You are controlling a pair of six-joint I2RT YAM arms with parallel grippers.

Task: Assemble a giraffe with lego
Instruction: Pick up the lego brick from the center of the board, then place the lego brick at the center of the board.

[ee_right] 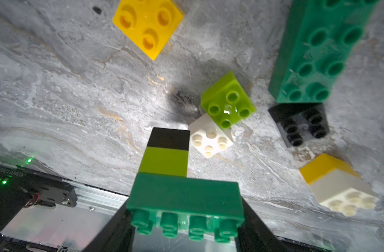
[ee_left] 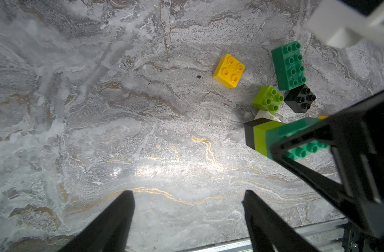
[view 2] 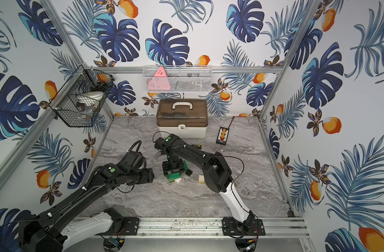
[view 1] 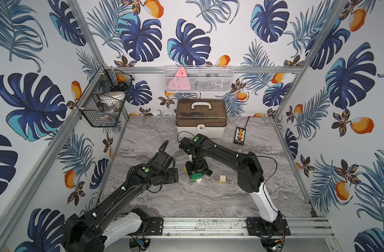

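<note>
The right fingers [ee_right: 112, 231] are closed on the two short ends of a long dark green brick, the top of the half-built giraffe [ee_right: 169, 161]. From where I stand it's three pieces so far: the green bar with its studs facing up into the wrist, then a lime square, then a black square at the far end. The bar runs straight across from finger to finger, and the lime-and-black column sticks out square to it, away from the fingers and down toward the tabletop [ee_left: 99, 109], leaning a bit. I can't tell whether the black end touches the marble. Right beside that end lies a white brick [ee_right: 210, 139] with a loose lime brick [ee_right: 228, 102] against it. A little beyond the giraffe are a black brick [ee_right: 300, 124] and another long green brick [ee_right: 317, 50], touching each other. A yellow brick [ee_right: 147, 24] and a joined yellow-and-white pair [ee_right: 337, 185] lie farther off. The left fingers [ee_left: 112, 218] are spread wide with nothing between them, over bare marble near the giraffe. In both top views the right wrist covers nearly all of the giraffe; only a green and lime edge [view 1: 195, 176] pokes out.
</note>
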